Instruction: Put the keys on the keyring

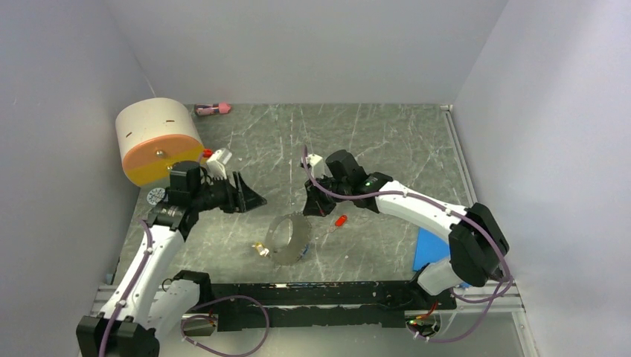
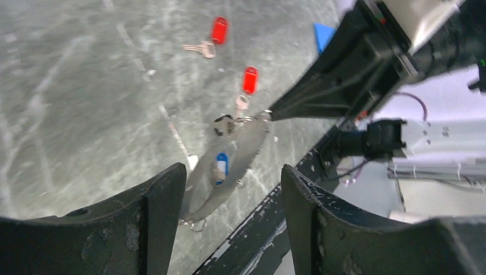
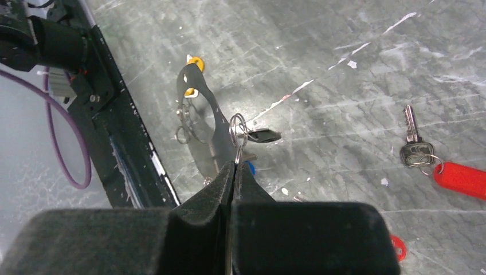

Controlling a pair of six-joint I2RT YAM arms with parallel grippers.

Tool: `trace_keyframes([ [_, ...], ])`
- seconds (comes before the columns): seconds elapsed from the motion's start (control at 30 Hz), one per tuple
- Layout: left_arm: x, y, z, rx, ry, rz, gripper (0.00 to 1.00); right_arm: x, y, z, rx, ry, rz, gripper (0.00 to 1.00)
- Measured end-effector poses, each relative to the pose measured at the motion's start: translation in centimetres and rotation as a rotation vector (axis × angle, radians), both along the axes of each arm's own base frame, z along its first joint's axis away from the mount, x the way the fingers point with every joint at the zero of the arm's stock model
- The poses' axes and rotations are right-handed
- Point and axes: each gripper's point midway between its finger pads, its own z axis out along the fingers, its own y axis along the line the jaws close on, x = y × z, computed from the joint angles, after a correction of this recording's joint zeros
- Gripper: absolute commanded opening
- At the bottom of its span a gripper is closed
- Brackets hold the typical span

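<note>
At the left of the overhead view, the left gripper (image 1: 253, 197) hangs with its jaws apart, holding nothing. Mid-frame the keyring (image 1: 289, 239), a pale silver plate on a thin wire ring, hangs from the right gripper above the grey marbled table (image 1: 387, 149). The right gripper (image 3: 234, 167) is clamped on its wire ring. Just right lies a red-headed metal key (image 1: 341, 221). It looks light, stiff and slippery, and is probably best pinched by the plastic head.
</note>
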Motion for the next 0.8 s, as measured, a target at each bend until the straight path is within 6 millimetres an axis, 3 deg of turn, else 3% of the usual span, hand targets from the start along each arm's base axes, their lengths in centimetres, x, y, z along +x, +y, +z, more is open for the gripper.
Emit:
trace_keyframes([
  [0.37, -4.8, -6.8, 1.8, -0.071, -0.181, -0.308, 0.67, -1.9, -0.3, 3.4, 0.029, -0.028, 0.129, 0.0],
  [0.53, -6.4, -8.7, 2.6, -0.086, -0.315, -0.42, 0.59, -2.9, -0.9, 4.6, 0.046, -0.051, 0.18, 0.0],
  [0.8, -8.7, -11.1, 1.7, -0.028, -0.52, -0.591, 0.53, -3.9, -1.4, 5.2, 0.038, -0.052, 0.228, 0.0],
])
